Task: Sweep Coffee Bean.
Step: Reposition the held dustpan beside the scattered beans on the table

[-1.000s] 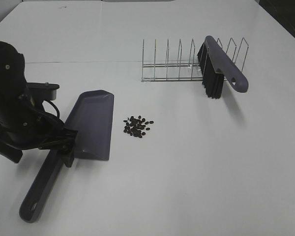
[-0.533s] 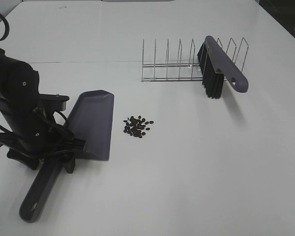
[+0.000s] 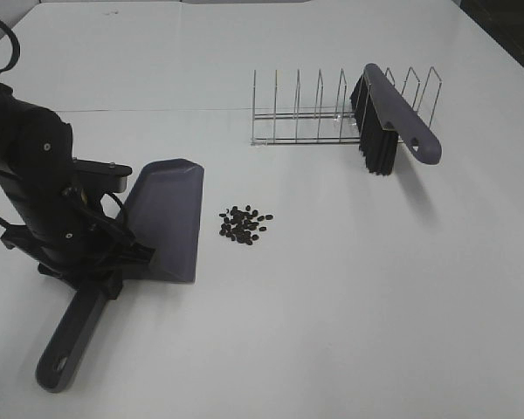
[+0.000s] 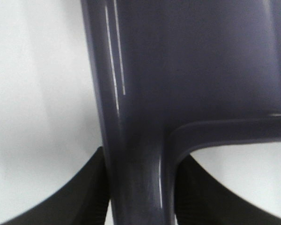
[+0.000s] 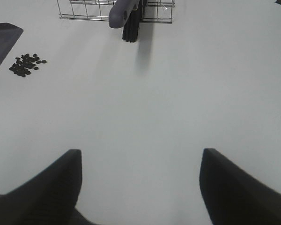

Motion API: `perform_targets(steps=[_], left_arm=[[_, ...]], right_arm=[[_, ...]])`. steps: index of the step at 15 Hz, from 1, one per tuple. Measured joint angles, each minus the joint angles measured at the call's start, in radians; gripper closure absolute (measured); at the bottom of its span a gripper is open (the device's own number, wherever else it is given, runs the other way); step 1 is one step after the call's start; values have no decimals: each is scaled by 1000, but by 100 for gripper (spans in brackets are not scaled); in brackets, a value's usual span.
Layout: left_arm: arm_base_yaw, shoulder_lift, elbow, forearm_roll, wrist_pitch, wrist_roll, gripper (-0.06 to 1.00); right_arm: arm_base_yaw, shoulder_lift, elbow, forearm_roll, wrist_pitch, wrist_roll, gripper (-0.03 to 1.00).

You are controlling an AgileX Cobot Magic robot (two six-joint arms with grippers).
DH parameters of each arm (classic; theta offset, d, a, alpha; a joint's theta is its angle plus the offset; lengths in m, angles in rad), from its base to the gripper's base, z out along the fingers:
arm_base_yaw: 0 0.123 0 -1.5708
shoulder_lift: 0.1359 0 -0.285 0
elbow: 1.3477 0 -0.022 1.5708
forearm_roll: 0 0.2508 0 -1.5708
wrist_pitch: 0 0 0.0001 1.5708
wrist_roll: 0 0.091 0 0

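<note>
You had the left gripper (image 4: 140, 187) pinching the dustpan (image 3: 166, 218) handle, right gripper (image 5: 140, 187) spread and empty. Grab step was done; the far-right brush (image 3: 393, 118) needed fetching next for the beans (image 3: 244, 224).

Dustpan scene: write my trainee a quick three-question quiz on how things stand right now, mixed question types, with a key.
1. True or false: the left gripper is shut on the handle of the dustpan.
2. Where is the brush? A) inside the dustpan B) propped in the wire rack C) lying beside the dustpan's handle
3. In the high view, which side of the dustpan do the coffee beans lie on?
Key: 1 true; 2 B; 3 its right, not touching it.
</note>
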Motion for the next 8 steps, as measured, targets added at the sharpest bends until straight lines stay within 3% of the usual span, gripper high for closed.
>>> perform_targets(steps=[5,8], left_arm=[[0,-4,-1,10,9,7,61],[0,-34,6,22,71,12,61]], right_arm=[[0,0,0,0,0,0,38],[0,0,0,0,0,0,38]])
